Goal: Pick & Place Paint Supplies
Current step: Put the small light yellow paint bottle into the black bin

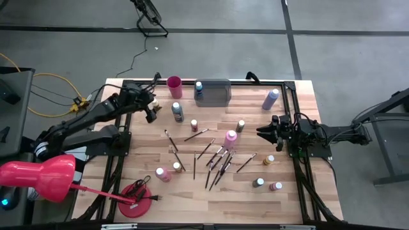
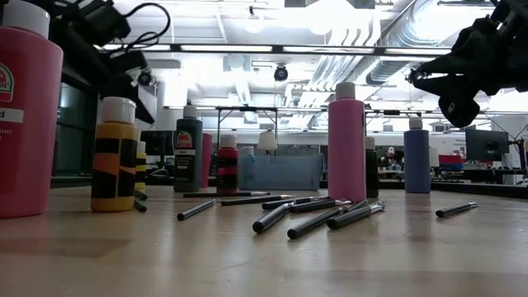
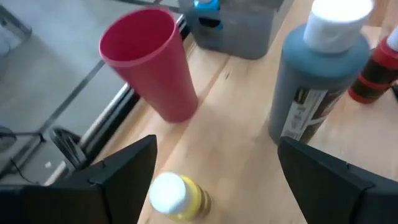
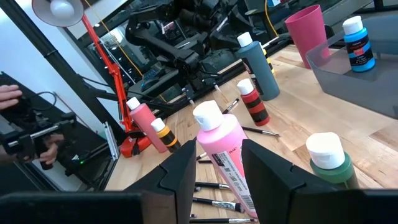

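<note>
Small paint bottles stand upright on the wooden table: a dark teal one [image 1: 177, 112], red [image 1: 194, 125], pink [image 1: 231, 137], lavender [image 1: 271, 98]. A blue one [image 1: 199, 88] stands in the grey tray [image 1: 220, 96]. Thin dark brushes [image 1: 214, 160] lie scattered mid-table. My left gripper [image 1: 152, 107] hovers open at the far left beside the pink cup [image 1: 174, 86]. A small yellow bottle [image 3: 177, 196] stands below, between its fingers [image 3: 124, 171], untouched. My right gripper [image 1: 261, 132] is open at the right side, pointing at the pink bottle [image 4: 221, 146], a short way off.
More bottles stand near the right edge [image 1: 269, 160] and the near edge [image 1: 258, 182], and a pink and a yellow one stand near left. A green-bodied bottle [image 4: 329, 158] is close to my right gripper. A red lamp [image 1: 38, 179] with its base [image 1: 135, 198] sits at the near-left corner.
</note>
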You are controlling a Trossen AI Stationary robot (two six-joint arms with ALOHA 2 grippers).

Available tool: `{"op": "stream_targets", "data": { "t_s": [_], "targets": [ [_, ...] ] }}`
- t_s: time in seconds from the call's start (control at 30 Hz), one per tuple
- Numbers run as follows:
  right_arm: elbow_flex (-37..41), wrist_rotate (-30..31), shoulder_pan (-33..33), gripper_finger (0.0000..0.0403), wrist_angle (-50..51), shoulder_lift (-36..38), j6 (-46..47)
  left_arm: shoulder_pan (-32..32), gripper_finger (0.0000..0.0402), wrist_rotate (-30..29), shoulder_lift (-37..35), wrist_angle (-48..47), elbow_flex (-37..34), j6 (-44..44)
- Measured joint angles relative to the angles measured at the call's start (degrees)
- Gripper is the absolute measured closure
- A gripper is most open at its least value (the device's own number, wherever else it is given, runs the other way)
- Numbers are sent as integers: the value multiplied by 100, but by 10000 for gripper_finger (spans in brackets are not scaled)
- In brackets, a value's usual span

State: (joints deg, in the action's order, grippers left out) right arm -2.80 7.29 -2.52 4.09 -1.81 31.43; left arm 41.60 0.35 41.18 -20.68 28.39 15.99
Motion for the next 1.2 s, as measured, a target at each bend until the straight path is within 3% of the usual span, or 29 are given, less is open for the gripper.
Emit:
{"op": "stream_targets", "data": {
  "t_s": [0.37,0.63,0.87,1.2],
  "targets": [
    [1,1,2,279,1,0,-1,2,75,-1018,-478,166,-758,-281],
    [1,0,0,279,1,-1,1,2,76,-1074,-453,1399,-1349,-605],
    [1,2,1,279,1,1,-1,2,77,-1263,-454,1778,-1685,-1112],
    [-1,0,2,279,1,-1,-1,2,149,-1425,-384,2345,-1874,-1331]
  ]
}}
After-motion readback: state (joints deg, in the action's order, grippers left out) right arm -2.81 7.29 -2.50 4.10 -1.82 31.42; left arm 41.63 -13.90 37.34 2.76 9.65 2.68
